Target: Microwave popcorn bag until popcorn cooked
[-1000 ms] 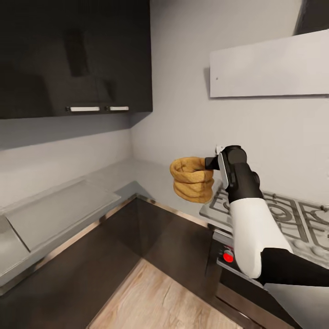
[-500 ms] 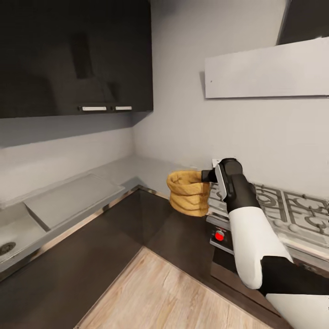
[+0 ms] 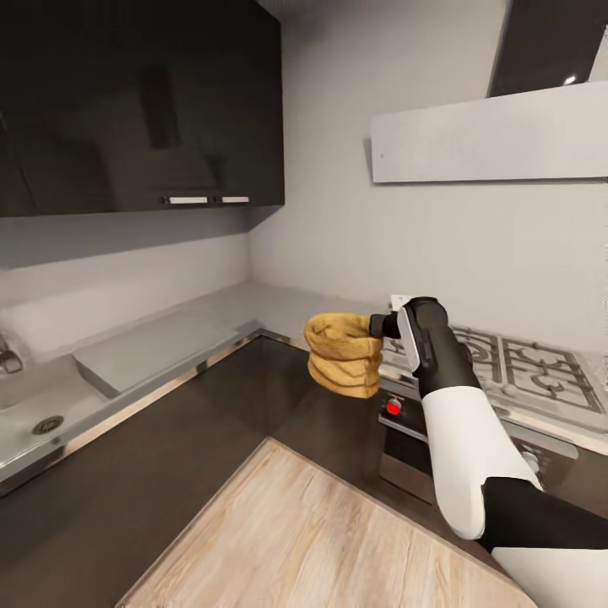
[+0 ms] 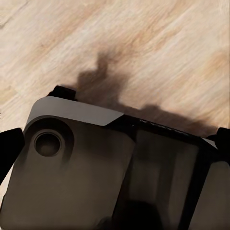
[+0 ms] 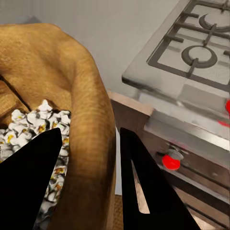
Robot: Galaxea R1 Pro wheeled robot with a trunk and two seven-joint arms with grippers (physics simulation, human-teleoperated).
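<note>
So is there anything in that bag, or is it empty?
Not empty. The right wrist view looks into the bag and shows white popcorn inside. The right gripper holds it upright by its rim.

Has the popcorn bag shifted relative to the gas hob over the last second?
Yes. The popcorn bag, held by the right pincer, has drifted away from the gas hob, now hanging out before the dark cabinets; the camera moved as well.

The grey steel gas hob (image 3: pixel 523 371) runs off the head view's right edge. The sunken grey sink (image 3: pixel 34 418) and a small tap (image 3: pixel 8 359) are cut by the left edge. In the right wrist view, the tan crumpled popcorn bag (image 5: pixel 81 96) runs past the frame, black jaws covering its lower wall.
</note>
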